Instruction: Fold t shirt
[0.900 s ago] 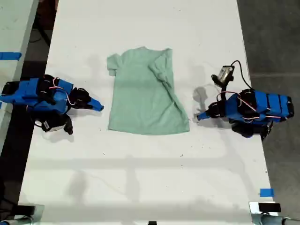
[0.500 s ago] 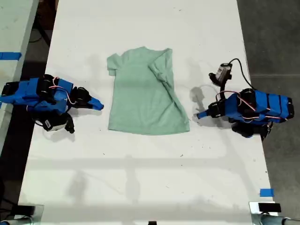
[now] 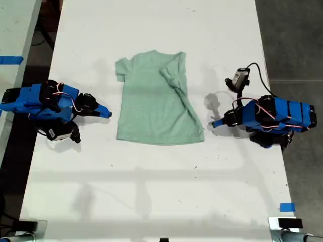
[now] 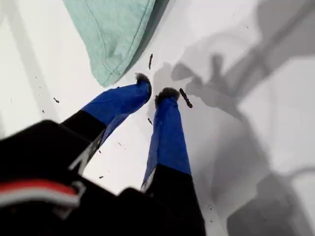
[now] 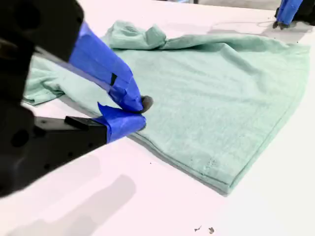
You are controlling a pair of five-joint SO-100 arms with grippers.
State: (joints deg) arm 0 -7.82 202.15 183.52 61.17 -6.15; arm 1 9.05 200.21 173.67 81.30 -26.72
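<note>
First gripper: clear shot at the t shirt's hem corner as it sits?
Probably yes. My first gripper is slightly open just off the t shirt corner, with only bare table between. The corner lies flat, so pinching it may be tricky.

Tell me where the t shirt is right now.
The t shirt lies flat on the white table, slightly above centre in the exterior view, between my second claw and my first claw, held by neither.
</note>
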